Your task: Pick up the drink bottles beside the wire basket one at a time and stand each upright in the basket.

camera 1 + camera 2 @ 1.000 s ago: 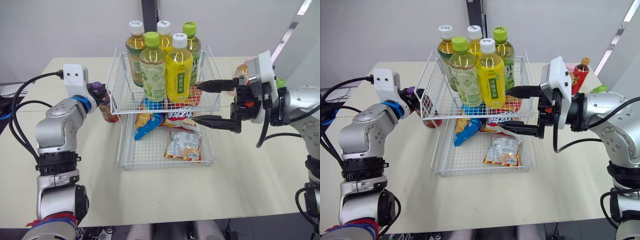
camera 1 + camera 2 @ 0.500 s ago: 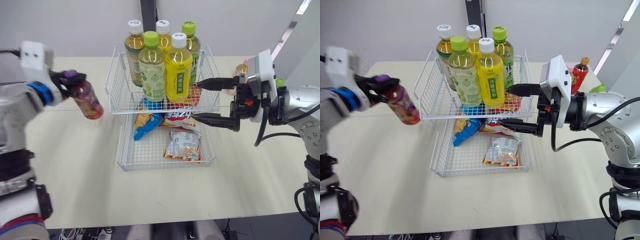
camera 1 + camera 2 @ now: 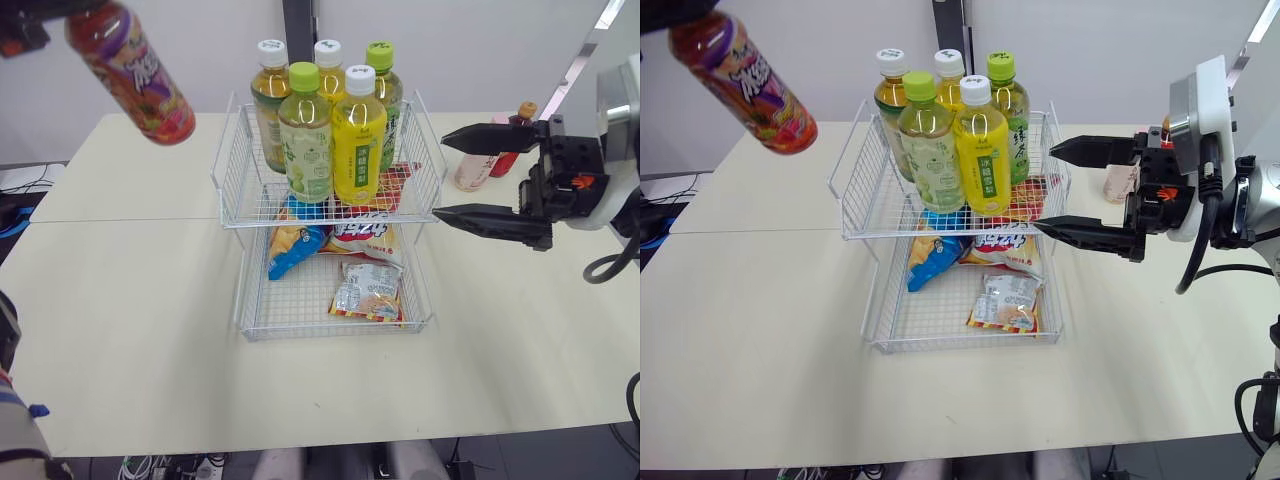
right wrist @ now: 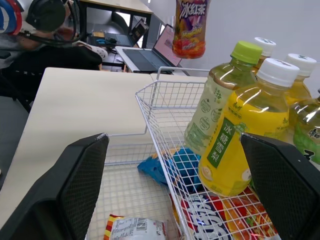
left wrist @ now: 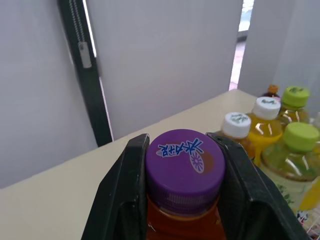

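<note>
Lift-off is the change: a second ago the red tea bottle stood on the desk against the left wall of the wire basket, and now it hangs high in the air over the far left corner of the desk, well clear of the basket rim. The left end effector is clamped on it just under the purple cap, one finger on each side of the neck. The bottle is tilted, with its cap up and away from the basket and its base angled down toward it. Meanwhile the right end effector has drawn back from the basket's right wall toward the right edge of the desk, its fingers spread wide and carrying nothing. That leaves the approach to the upper tier open. Five bottles already stand there, among them a yellow bottle and a pale green bottle in the front row. The left part of that tier looks free, though the wire mesh makes this hard to judge. The pick therefore seems done; what is left is to carry the bottle across, bring it upright and lower it into that gap without knocking its neighbours. A pink bottle and a red bottle with an orange cap wait near the far right corner.
</note>
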`<action>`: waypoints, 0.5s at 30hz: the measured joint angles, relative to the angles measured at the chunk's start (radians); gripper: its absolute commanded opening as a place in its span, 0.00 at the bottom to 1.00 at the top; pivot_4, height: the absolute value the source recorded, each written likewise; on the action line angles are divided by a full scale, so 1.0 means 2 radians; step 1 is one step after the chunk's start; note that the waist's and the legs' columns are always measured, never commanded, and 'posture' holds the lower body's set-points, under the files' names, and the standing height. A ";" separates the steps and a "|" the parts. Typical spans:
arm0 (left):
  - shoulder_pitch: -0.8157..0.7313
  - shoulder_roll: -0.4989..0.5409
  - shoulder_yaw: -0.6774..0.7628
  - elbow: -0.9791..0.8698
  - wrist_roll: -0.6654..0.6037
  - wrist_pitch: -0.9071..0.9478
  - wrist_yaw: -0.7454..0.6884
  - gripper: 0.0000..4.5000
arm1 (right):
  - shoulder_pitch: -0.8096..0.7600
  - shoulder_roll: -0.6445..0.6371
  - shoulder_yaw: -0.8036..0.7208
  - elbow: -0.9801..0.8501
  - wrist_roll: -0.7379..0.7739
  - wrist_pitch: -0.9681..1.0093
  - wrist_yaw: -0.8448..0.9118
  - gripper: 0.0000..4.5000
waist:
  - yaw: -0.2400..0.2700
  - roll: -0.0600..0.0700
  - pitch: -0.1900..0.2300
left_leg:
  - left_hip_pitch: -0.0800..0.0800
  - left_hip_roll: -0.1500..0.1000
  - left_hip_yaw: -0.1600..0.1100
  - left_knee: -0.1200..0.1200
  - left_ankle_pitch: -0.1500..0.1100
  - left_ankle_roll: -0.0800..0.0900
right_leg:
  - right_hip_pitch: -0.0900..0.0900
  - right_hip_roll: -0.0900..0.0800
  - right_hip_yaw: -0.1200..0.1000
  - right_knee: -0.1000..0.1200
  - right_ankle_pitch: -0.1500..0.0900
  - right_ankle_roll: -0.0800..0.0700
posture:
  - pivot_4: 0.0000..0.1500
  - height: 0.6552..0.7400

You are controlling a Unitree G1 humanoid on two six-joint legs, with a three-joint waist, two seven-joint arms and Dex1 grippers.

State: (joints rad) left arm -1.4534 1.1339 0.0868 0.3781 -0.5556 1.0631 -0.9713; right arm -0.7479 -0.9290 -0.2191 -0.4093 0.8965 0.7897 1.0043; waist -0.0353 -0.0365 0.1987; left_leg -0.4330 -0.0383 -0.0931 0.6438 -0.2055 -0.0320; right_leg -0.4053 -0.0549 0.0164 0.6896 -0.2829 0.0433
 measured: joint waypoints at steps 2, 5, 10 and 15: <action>-0.034 -0.011 -0.025 0.019 0.009 0.000 -0.022 0.30 | 0.005 -0.002 0.000 0.000 0.000 -0.002 0.000 1.00 | 0.000 0.000 0.000 | 0.000 0.000 0.000 0.000 0.000 0.000 | 0.000 0.000 0.000 0.000 0.000 0.000 | 1.00 1.00; -0.084 -0.029 -0.062 0.054 0.030 -0.002 -0.057 0.30 | 0.012 -0.003 -0.002 0.000 0.002 -0.004 0.000 1.00 | -0.001 0.000 0.000 | 0.000 0.000 0.001 0.000 0.000 0.000 | 0.000 0.000 0.000 0.000 0.000 0.000 | 1.00 1.00; -0.118 -0.058 -0.080 0.073 0.046 -0.001 -0.089 0.30 | 0.016 -0.006 -0.004 0.000 0.012 -0.004 0.000 1.00 | -0.002 0.000 0.000 | 0.000 0.000 0.001 0.000 0.000 0.000 | 0.000 0.000 0.000 0.000 0.000 0.000 | 1.00 1.00; -0.089 -0.080 -0.091 0.057 0.051 0.001 -0.104 0.30 | 0.017 -0.006 -0.004 0.000 0.013 -0.007 0.000 1.00 | -0.003 0.000 0.000 | 0.000 0.000 0.000 0.000 0.000 0.000 | 0.000 0.000 0.001 0.001 0.000 0.000 | 1.00 1.00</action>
State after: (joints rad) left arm -1.6304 0.9730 -0.0951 0.4927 -0.4544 1.0643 -1.1786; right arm -0.7147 -0.9409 -0.2263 -0.4092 0.9232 0.7765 1.0048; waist -0.0417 -0.0360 0.1993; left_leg -0.4332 -0.0377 -0.0924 0.6443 -0.2055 -0.0320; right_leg -0.4060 -0.0552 0.0181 0.6908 -0.2830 0.0434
